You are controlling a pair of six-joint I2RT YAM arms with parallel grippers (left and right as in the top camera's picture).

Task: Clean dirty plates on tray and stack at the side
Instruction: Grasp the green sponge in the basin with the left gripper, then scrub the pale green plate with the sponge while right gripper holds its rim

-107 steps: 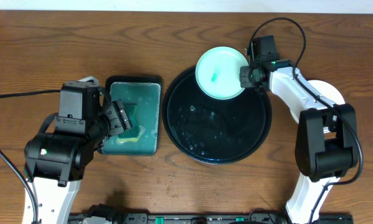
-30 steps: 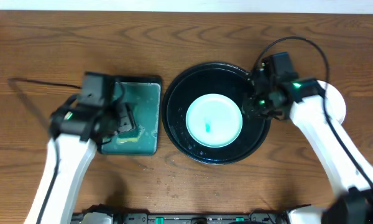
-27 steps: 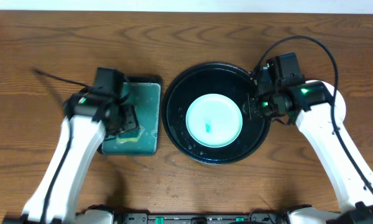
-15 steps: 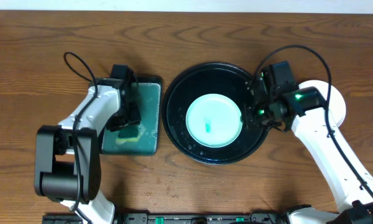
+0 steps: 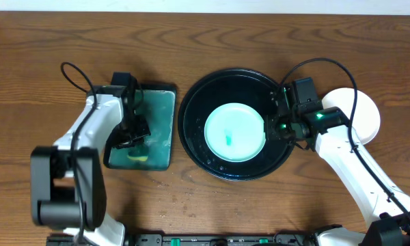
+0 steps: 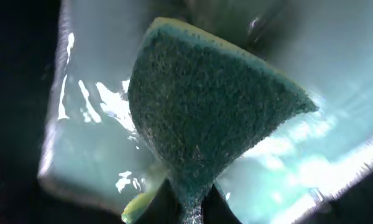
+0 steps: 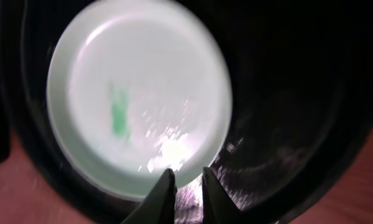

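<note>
Left tool (image 6: 191, 210): pinching sponge (image 6: 211, 118), over green tray (image 5: 162, 116).
Right tool (image 7: 185, 186): narrowly parted, empty; plate (image 7: 137, 93) rim at tips.

Gloss against grained wood.
The table (image 5: 191, 41) is seen as matt grained wood; the black tray (image 5: 219, 164) and pale plate (image 5: 244, 121) are shown glossy, the sponge (image 6: 199, 112) coarse.

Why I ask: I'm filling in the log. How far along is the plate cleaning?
Done: one plain white plate lies beside the tray. In hand: the smeared plate sits in the tray, the right gripper at its rim, and the left gripper holds the sponge in the rectangular tray. Left: wiping that green smear off and stacking the plate.
</note>
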